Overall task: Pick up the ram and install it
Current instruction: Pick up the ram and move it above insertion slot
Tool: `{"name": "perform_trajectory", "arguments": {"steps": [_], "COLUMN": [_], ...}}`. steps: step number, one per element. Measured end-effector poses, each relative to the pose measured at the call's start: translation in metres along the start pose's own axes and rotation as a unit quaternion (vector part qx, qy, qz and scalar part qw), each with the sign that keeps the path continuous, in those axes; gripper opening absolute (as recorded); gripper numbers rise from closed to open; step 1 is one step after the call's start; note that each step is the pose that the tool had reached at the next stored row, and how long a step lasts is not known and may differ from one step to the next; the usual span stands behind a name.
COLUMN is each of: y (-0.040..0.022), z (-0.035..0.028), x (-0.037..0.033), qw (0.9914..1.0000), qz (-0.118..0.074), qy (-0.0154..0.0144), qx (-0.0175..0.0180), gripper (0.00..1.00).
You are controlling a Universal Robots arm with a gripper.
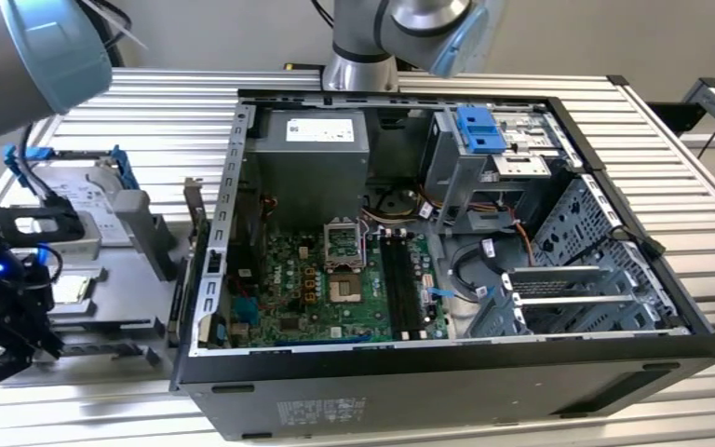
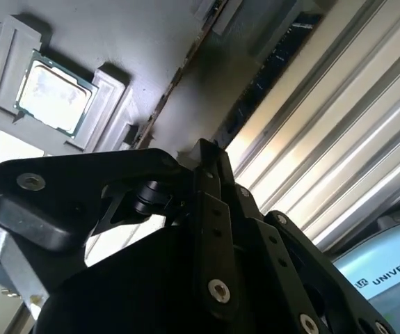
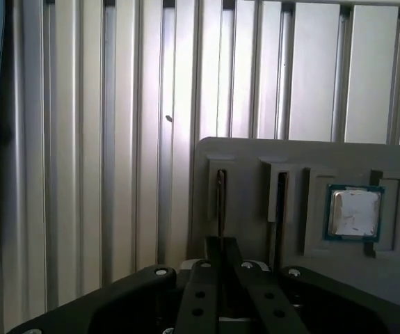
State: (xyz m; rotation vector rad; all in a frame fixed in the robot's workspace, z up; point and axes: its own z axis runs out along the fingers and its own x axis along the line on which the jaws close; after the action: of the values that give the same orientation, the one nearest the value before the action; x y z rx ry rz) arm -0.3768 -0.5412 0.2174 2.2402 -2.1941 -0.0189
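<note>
Currently, the ram [image 3: 220, 198] is seen standing on edge in a narrow slot of the grey holder tray [image 3: 255, 156]. A second slot [image 3: 280, 198] lies between it and the processor chip [image 3: 355, 212], which is seated in the same tray. The end effector [image 3: 221, 252] is positioned at the tray's ram slot, in line with the stick. Whether it is released or clenched on the ram cannot be told. The tray is carried by the ribbed desk [image 3: 116, 139]. The open computer case [image 1: 457, 391] is located beside the tray, on the exterior view's right.
</note>
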Motion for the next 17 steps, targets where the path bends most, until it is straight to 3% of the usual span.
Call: {"name": "perform_trajectory", "arguments": {"steps": [9,17], "y": [0.0005,0.0005], "z": [-0.0384,-0.0386], "x": [-0.0002,-0.0002], "qw": [1.0,1.0], "qz": [0.0,0.0], "qy": [0.0003,0.0005], "qx": [0.0,0.0001], "gripper": [0.0,0.0]}}
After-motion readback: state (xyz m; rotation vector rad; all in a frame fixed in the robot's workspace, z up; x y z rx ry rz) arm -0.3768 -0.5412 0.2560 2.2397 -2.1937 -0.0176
